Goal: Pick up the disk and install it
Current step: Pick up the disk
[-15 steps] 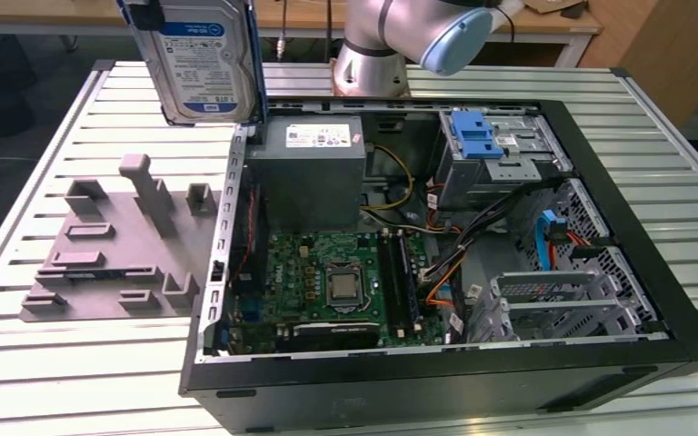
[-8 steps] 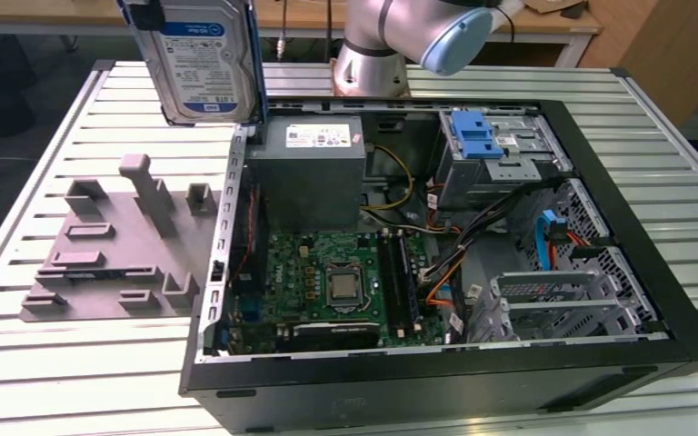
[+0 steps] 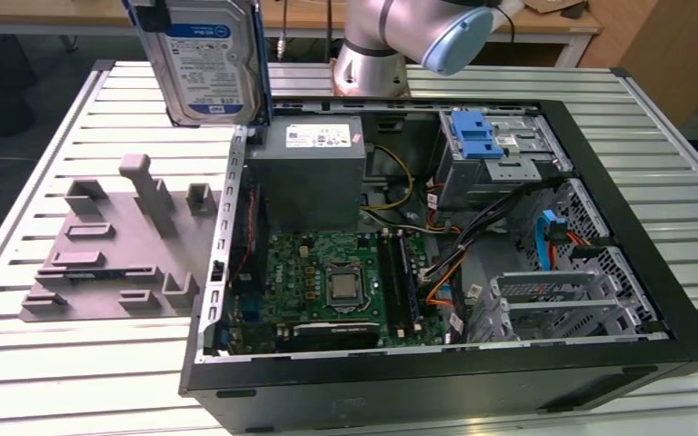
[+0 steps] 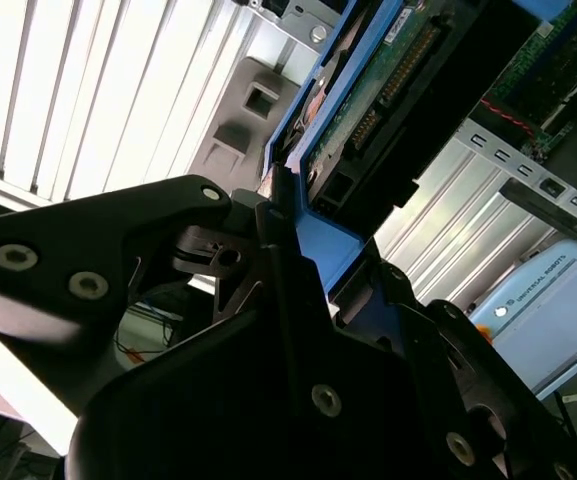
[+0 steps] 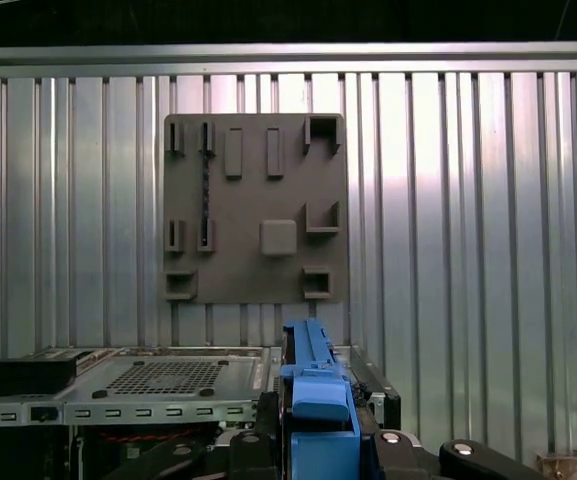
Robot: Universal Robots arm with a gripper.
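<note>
In the exterior view the disk (image 3: 210,59) hangs upright in the air with its label facing the camera, just outside the far corner of the open case (image 3: 446,386). The arm (image 3: 416,32) is close by, on the exterior view's right. A grey plate (image 3: 119,245) with raised blocks lies on the slatted counter (image 3: 58,381) beneath the disk, beside the case. A power supply (image 3: 313,168) and a green board (image 3: 337,282) sit inside the case. In the second wrist view the claw (image 4: 293,215) is clenched on the disk (image 4: 368,100), with black fingers pressed on both sides of its blue frame (image 4: 323,262). The disk's circuit side reaches away from the claw toward the plate (image 4: 238,120) and the counter slats. In the first wrist view the claw (image 5: 320,445) grips the frame's blue edge (image 5: 313,385). The plate (image 5: 256,207) lies flat on the counter (image 5: 468,250) straight beyond the claw, and part of the case (image 5: 168,380) is close beside it.
</note>
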